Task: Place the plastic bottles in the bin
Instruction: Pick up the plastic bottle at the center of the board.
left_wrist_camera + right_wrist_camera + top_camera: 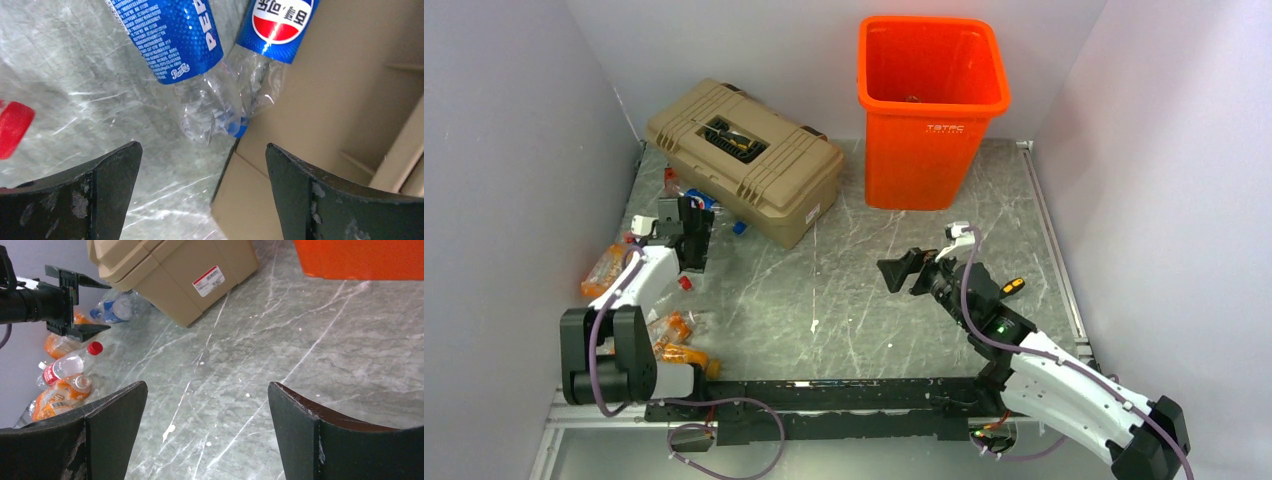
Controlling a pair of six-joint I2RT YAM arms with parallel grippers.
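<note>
The step in hand is the reach for a bottle. The left gripper hangs with its jaws wide apart and nothing between them, above 2 blue-label bottles. These lie on the table against the toolbox, necks toward the gripper. The right gripper is also spread wide and empty, over bare table in front of the bin. The bin stands upright at the far edge, well apart from the bottles. A small dark thing lies at its bottom, too small to name.

Next, I judge, the left gripper must come down around 1 bottle's body, clear of the toolbox wall and of the neighbour close beside it, then close and lift. The bin is far off to the right, so a handover to the right arm may be needed.

Count: 1 bin, 1 toolbox, 2 grippers. Bottles: 2 blue-label, 1 red-capped bottle, at least 3 orange bottles; more may be hidden
</note>
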